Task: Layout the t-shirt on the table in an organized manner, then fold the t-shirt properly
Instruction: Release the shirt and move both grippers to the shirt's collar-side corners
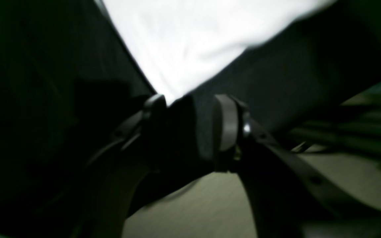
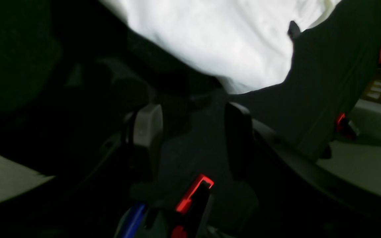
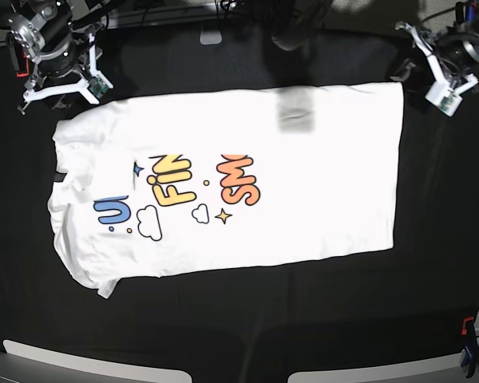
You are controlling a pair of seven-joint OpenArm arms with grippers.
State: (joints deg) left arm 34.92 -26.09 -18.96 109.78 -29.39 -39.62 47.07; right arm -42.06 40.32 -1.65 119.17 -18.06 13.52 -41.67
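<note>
White T-Shirt Lying Partly Folded Between My Two Parted Grippers

At the left of the base view, my right gripper (image 2: 193, 142) is hovering near the shirt's bunched end, its jaws standing wide apart with only the black cloth showing between the fingertips. I am holding nothing in it.

Across the middle, the white cartoon-print T-shirt (image 3: 327, 191) is lying on the black-cloth-covered table (image 3: 223, 335). Its left end is rumpling into creases, with a small tip of fabric poking out at the lower left corner. Blue, yellow and orange letters are showing beside outlined clouds and small stars, and a straight folded layer along the top is cutting the lettering off. The right part is lying mostly smooth and plain, squaring off at its corners.

At the right, my left gripper (image 1: 190, 127) is hanging beside the shirt's upper right corner, its jaws parted more narrowly. In the left wrist view, that corner is pointing in close to one fingertip; whether I am touching it, I cannot tell, but I am not clenching it.
</note>
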